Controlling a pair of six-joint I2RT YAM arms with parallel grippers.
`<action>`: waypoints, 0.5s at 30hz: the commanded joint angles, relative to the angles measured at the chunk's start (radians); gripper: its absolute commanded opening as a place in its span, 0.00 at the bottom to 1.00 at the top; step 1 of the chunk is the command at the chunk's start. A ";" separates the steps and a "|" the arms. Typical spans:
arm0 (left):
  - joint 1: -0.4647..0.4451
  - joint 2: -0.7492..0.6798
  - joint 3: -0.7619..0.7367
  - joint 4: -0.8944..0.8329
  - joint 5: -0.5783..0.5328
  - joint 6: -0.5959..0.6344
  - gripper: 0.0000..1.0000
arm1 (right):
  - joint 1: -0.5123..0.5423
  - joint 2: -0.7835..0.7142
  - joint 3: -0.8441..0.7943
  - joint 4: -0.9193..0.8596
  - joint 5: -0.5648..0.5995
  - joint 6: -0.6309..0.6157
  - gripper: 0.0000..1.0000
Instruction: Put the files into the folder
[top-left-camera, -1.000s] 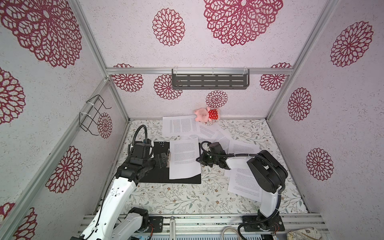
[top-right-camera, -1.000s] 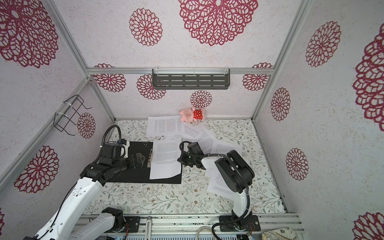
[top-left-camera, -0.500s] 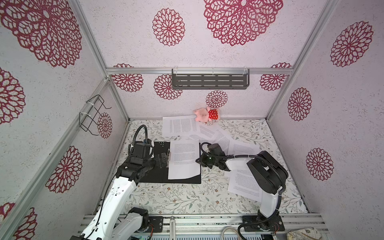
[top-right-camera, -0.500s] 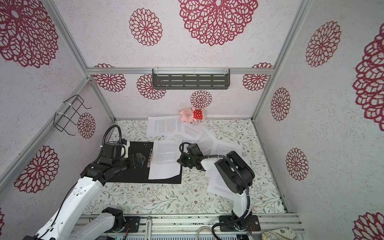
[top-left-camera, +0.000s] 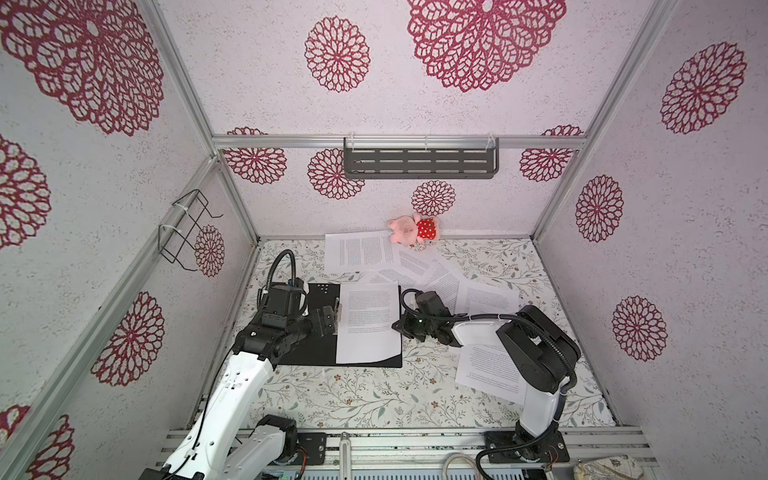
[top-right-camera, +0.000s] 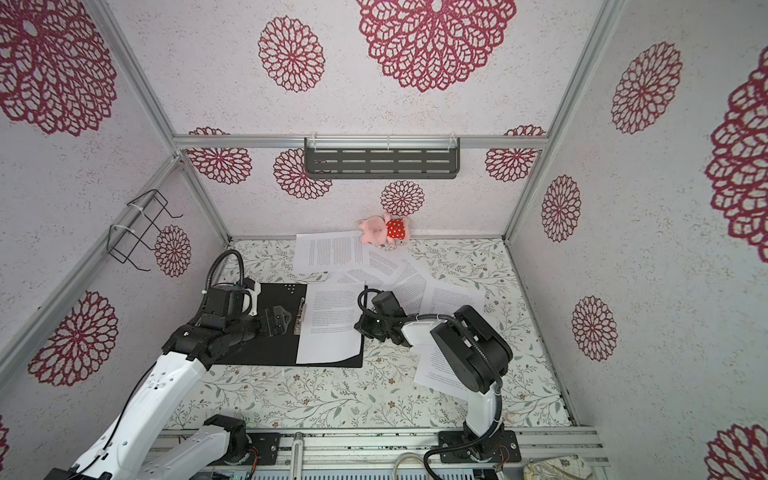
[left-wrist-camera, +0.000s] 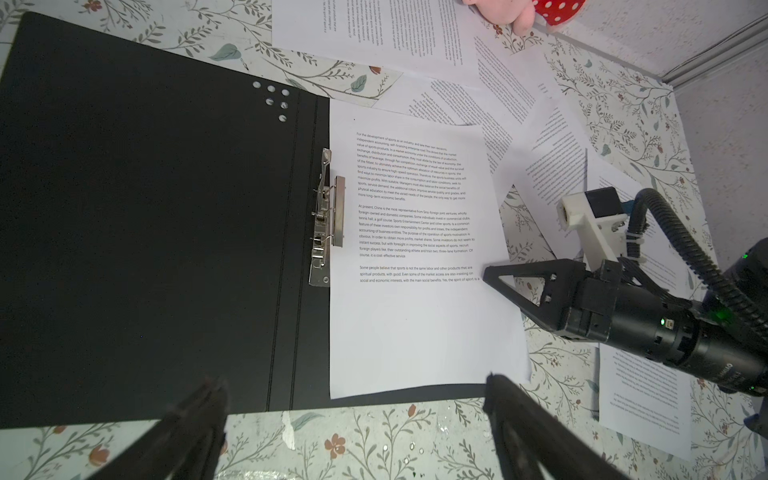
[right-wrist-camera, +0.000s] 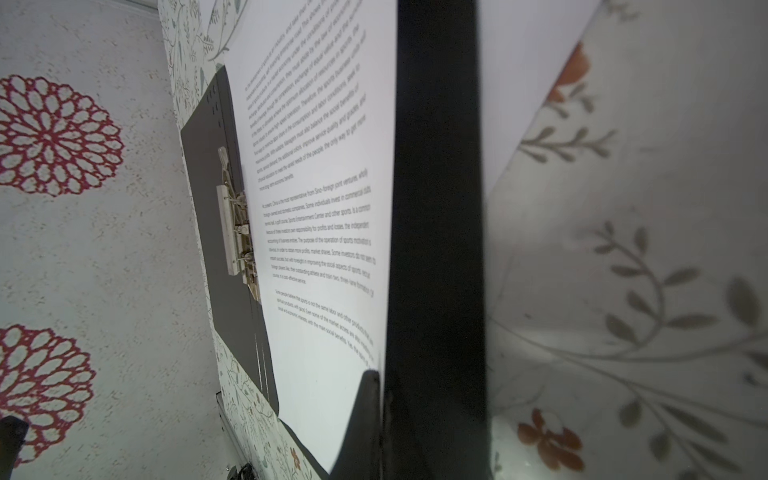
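My right hand (top-left-camera: 398, 329) pinches a sheet (top-left-camera: 368, 324) by its edge, laid on the open folder (top-left-camera: 307, 353). My left hand (top-left-camera: 330, 321) hangs spread by the clip (left-wrist-camera: 326, 216). Next, I'd tuck the sheet under it.

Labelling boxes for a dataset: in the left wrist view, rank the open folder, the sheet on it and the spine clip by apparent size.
Largest: open folder.
Then: printed sheet lying on it.
Smallest: metal spine clip.
All lie flat together, so nearness hardly skews this.
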 joint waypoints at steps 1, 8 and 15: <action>0.009 0.001 -0.003 0.003 0.010 0.018 0.99 | 0.011 -0.056 -0.007 0.006 0.026 0.016 0.00; 0.009 0.003 -0.002 0.002 0.012 0.017 0.99 | 0.028 -0.054 0.000 0.011 0.044 0.033 0.00; 0.011 0.004 -0.001 0.003 0.012 0.019 0.99 | 0.037 -0.044 0.006 0.016 0.044 0.040 0.00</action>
